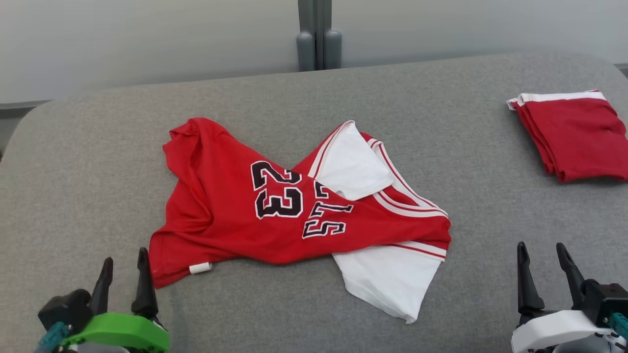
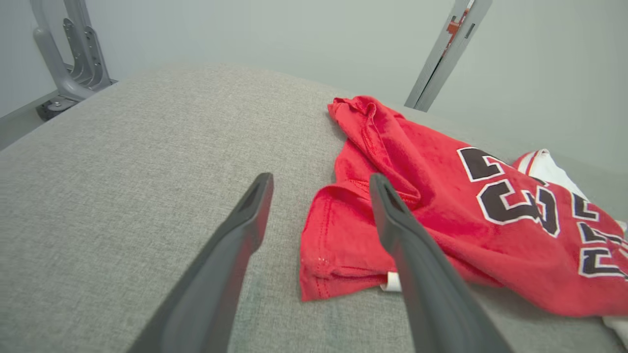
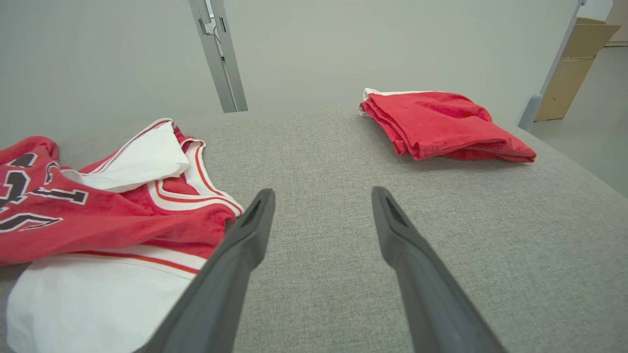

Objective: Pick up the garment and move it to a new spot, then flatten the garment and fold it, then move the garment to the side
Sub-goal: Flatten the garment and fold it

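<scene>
The garment point(image 1: 274, 206) is a red jersey with white sleeves and a black "23", lying crumpled in the middle of the grey padded surface point(image 1: 441, 122). It also shows in the left wrist view point(image 2: 441, 206) and the right wrist view point(image 3: 98, 215). My left gripper point(image 1: 125, 257) stands open at the lower left, just left of the garment's near red corner, with nothing between its fingers. In its own view the left gripper point(image 2: 321, 181) points at that corner. My right gripper point(image 1: 542, 252) is open at the lower right, apart from the garment, over bare surface point(image 3: 324, 196).
A folded red cloth point(image 1: 574, 135) with a white band lies at the far right edge of the surface, also in the right wrist view point(image 3: 441, 125). A grey post point(image 1: 318, 34) stands behind the surface. A cardboard box point(image 3: 574, 68) sits on the floor beyond.
</scene>
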You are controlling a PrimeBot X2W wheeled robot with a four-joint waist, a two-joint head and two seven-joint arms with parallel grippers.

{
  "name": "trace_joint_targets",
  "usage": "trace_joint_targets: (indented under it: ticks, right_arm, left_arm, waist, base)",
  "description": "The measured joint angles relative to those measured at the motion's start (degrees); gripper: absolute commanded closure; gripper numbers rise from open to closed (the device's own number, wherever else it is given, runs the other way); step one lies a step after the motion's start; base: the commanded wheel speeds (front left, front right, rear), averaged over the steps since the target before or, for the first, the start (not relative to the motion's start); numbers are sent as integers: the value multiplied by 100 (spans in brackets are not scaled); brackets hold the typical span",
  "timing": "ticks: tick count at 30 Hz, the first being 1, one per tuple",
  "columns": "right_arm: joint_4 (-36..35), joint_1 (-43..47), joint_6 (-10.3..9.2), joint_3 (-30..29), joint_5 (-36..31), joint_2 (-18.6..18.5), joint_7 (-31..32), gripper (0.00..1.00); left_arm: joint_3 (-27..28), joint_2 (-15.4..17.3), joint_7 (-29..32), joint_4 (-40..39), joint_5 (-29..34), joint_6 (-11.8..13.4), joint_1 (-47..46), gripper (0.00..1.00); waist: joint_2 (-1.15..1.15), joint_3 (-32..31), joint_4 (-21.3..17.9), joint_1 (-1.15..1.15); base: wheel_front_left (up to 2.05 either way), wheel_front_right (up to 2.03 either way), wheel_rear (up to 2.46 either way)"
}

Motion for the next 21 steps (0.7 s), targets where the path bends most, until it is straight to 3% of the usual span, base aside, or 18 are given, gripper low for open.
trace_joint_targets:
  ticks: [4, 10, 21]
  right_arm:
    - [-57, 66, 0, -44, -75, -1, 0, 0]
    - [-12, 110, 0, -23, -114, 1, 0, 0]
    - [202, 207, 0, 210, -125, 1, 0, 0]
  left_arm:
    - [134, -386, 0, -846, 589, -65, 673, 0]
    - [344, -671, 0, -1789, 1105, -215, 1390, 0]
    - [470, -739, 0, -1895, 1281, -258, 1848, 0]
  waist:
    - [0, -198, 165, 0]
    - [0, -471, 397, 0]
    - [0, -760, 561, 0]
  base:
    - [0, 0, 0]
    - [0, 0, 0]
    - [0, 0, 0]
